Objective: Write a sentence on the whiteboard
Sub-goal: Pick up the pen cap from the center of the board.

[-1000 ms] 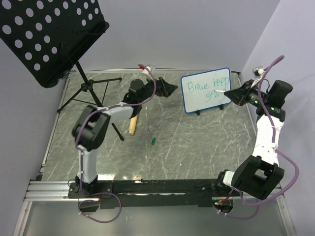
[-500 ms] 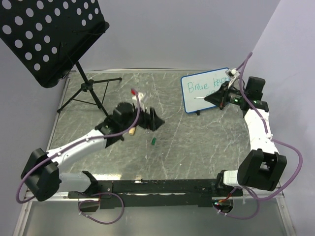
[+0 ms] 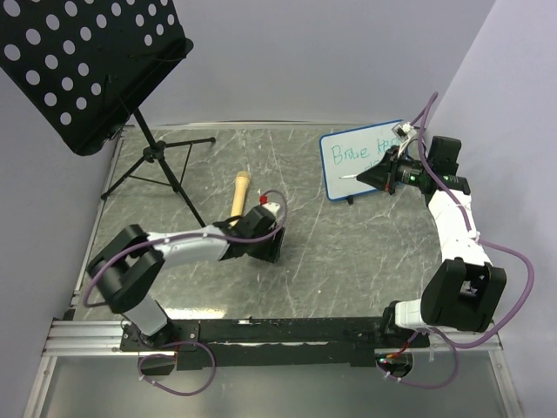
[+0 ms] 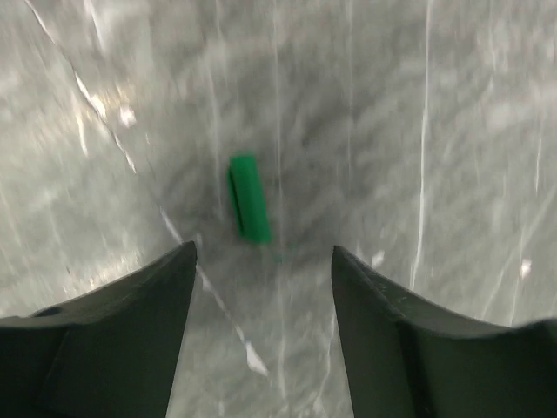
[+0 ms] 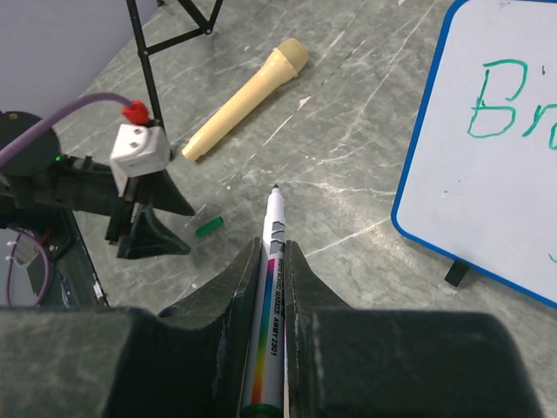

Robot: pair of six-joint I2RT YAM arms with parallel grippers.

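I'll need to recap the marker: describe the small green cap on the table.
The green cap is a small plain cylinder, plastic by its look, lying on its side on the grey scratched table. It sits just ahead of the left gripper, whose fingers are parted; nothing else touches it. Blur hides finer detail.

We see grey marbled tabletop (image 3: 348, 261), crossed by pale scratches, soft glare in patches. Pale lavender walls close it in: back wall (image 3: 305, 61), right wall (image 3: 513, 104), greyer left wall (image 3: 26, 226). We note black perforated music stand (image 3: 78, 61) on tripod (image 3: 155, 158) at far left corner, panel tilted. Metal rail (image 3: 87, 335) along near edge. Light even, shadows faint.
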